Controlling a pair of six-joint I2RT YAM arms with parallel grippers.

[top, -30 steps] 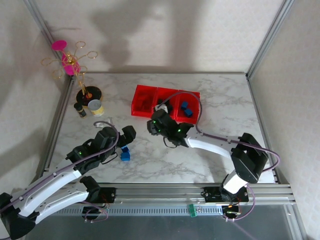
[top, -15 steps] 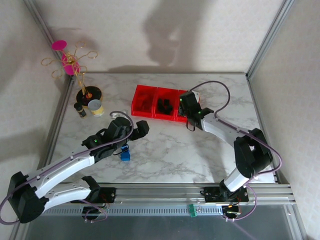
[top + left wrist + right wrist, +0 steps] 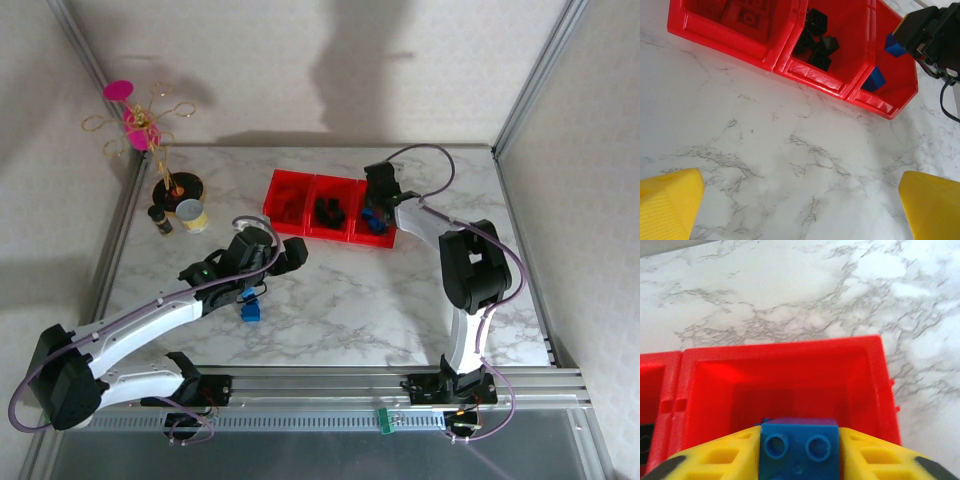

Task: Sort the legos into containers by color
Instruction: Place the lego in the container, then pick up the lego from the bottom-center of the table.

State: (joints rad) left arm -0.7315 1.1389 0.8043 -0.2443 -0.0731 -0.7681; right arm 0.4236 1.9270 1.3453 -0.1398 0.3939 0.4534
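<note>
Moved right and farther since a second ago, the right gripper (image 3: 378,195) pinches a blue lego (image 3: 799,447) over the rightmost container (image 3: 790,347), while the left gripper (image 3: 800,176) stands spread wide

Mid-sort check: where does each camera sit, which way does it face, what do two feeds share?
Top external: above, behind the bases; looks down on marble table, red plastic bins, both arms.
Left wrist: on left gripper; faces bins; own yellow fingertips at bottom corners.
Right wrist: on right gripper; looks into end bin; own fingers flank blue plastic brick.
Shared: both wrist views show that brick.
</note>
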